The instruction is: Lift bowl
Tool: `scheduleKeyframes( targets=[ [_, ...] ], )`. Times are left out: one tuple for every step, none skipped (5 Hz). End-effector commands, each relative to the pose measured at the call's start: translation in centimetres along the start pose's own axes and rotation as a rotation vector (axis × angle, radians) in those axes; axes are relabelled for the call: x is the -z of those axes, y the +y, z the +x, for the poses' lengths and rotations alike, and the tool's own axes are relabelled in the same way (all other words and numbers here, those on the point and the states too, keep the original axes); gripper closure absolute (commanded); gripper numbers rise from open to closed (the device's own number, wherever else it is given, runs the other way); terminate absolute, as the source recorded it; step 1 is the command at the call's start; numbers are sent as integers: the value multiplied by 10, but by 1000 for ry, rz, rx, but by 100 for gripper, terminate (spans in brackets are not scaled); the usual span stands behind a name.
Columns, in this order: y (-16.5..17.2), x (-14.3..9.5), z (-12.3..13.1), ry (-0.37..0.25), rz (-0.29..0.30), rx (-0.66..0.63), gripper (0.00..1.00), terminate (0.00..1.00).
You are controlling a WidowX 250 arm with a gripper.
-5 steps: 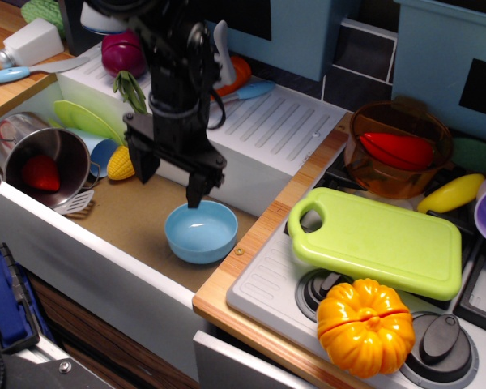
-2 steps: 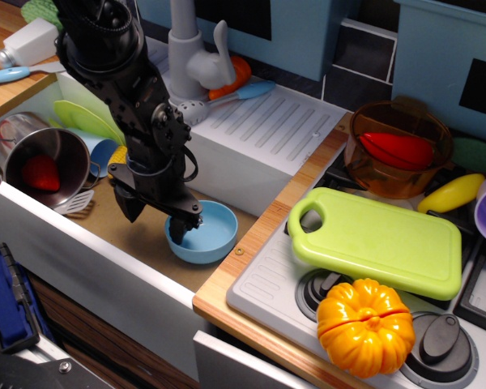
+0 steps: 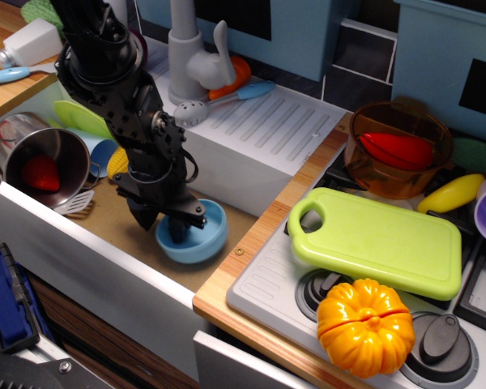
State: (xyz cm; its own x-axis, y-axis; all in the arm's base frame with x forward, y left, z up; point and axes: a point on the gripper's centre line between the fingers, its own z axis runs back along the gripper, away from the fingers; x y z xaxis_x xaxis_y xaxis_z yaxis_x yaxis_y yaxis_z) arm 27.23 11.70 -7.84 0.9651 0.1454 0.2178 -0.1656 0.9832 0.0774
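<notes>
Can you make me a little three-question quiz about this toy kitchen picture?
1. True or false: the gripper is down at the light-blue bowl in the sink.
2. What lies inside the steel pot? A) a yellow banana B) a red toy C) a spoon
3. Fill in: the orange pumpkin sits just in front of the green ______.

Key
1. True. One finger reaches inside the bowl at its left rim.
2. B
3. Cutting board
</notes>
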Motion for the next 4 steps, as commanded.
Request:
scheduleKeyframes(
  targets=[
    [-7,-14,13,-22,4,-18,100,0],
    [-7,-40,17,-30,22,34,100,0],
    [-7,-69,28,-26,21,62,100,0],
    [-7,-98,39,-32,20,74,100,0]
  ],
)
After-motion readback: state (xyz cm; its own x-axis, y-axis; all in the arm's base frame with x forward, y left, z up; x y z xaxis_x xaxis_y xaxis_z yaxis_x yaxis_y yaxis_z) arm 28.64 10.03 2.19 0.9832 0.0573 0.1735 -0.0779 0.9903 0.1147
